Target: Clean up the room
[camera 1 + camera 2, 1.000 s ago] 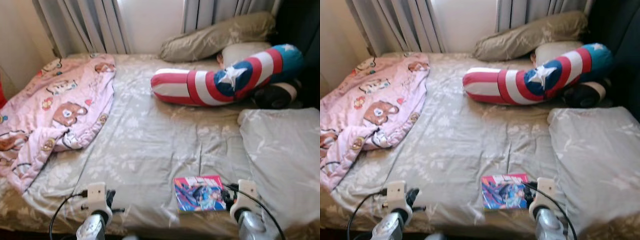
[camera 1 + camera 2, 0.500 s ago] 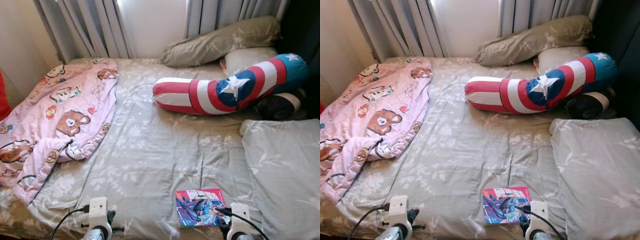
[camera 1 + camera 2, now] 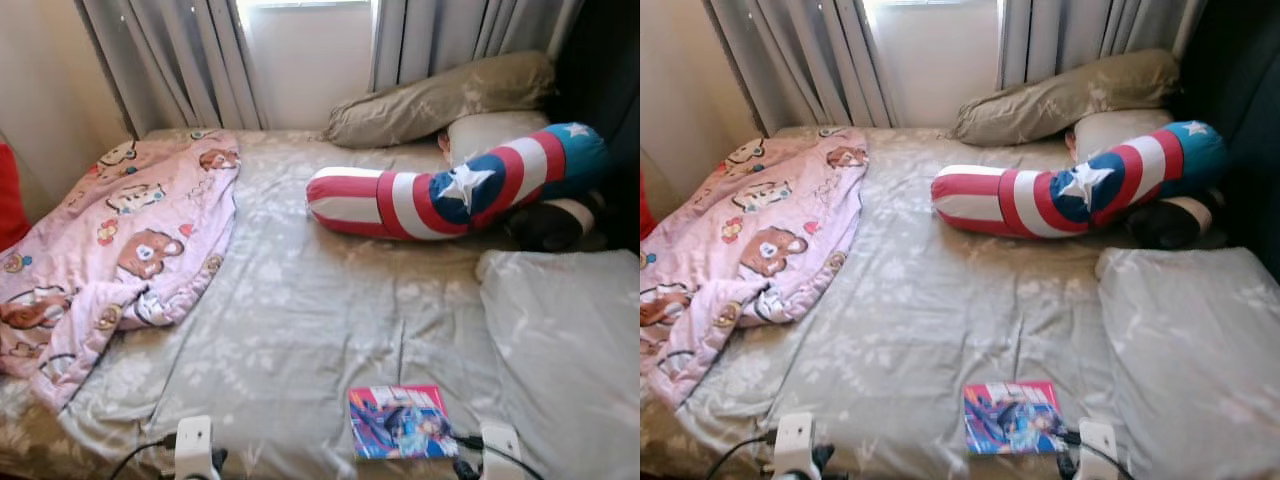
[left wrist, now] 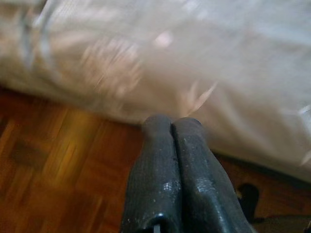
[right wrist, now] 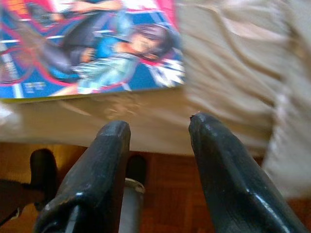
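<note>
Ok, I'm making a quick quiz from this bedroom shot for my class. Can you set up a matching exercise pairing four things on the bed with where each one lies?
Things:
1. pink blanket
2. comic book
3. striped bolster
4. olive pillow

Places:
a. far end of the bed, under the curtains
b. bunched on the bed's left side
c. flat at the near edge, just ahead of the right gripper
d. across the right half, beyond the middle of the bed

Pairs: 1-b, 2-c, 3-d, 4-a
</note>
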`<state>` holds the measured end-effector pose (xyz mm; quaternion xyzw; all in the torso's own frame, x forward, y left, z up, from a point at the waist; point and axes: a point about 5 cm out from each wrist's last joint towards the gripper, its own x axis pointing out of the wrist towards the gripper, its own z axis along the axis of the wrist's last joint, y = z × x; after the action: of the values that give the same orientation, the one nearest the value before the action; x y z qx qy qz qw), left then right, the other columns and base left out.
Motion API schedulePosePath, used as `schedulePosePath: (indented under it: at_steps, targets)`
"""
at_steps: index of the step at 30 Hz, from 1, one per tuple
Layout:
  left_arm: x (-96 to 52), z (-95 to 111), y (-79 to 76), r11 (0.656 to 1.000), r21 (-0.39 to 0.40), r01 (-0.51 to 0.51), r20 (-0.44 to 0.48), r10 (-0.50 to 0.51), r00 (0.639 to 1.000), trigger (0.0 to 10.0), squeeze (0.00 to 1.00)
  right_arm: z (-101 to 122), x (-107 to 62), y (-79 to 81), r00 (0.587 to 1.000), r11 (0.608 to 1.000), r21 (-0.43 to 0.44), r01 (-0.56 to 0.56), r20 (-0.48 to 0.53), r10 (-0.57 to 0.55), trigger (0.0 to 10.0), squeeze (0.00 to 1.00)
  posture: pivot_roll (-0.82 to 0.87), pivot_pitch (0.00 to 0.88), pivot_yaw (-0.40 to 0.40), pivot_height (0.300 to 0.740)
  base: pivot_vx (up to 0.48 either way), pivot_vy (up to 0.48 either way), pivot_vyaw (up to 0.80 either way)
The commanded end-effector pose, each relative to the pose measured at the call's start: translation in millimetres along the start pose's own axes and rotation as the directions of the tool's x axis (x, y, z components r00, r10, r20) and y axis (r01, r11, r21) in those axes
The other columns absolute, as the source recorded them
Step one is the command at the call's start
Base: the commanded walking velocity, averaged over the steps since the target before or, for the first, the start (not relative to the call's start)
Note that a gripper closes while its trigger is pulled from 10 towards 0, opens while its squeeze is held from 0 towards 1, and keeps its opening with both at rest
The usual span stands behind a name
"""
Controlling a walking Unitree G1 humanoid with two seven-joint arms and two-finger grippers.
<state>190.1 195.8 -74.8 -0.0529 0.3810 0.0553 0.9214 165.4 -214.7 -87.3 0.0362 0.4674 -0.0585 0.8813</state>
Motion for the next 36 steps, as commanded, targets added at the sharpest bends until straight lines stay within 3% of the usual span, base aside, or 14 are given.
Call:
schedulePosePath:
  at_steps: [1,7,23,36]
  targets:
    - [-3.1,-8.2,8.4,1.000,0.015,-0.021,-0.034,0.021,0.999,10.0,0.00,-5.1,0.3,8.8,1.000,1.000,-0.003,-0.015,-0.016,0.015,10.0,0.00,0.00,0.000,0.048,0.740,0.000,0.000,0.80]
    - [-4.2,-11.4,10.2,1.000,0.013,-0.026,-0.048,0.027,0.998,10.0,0.00,-10.6,-0.6,9.2,0.999,1.000,0.021,-0.010,-0.033,0.011,10.0,0.00,0.00,0.000,0.053,0.740,0.000,0.000,0.40]
    - [-3.2,-9.9,11.1,0.999,0.021,-0.027,-0.062,0.028,0.998,10.0,0.00,-14.1,-2.4,0.8,0.999,0.999,0.043,0.000,-0.039,0.002,10.0,0.00,0.01,0.000,0.055,0.740,0.000,0.341,0.00]
    - [-3.4,-8.8,16.5,0.999,0.027,-0.042,-0.067,0.043,0.997,10.0,0.00,-10.9,-0.4,10.5,0.999,0.999,0.045,-0.011,-0.035,0.012,10.0,0.00,0.02,0.000,0.056,0.740,0.000,0.398,0.00]
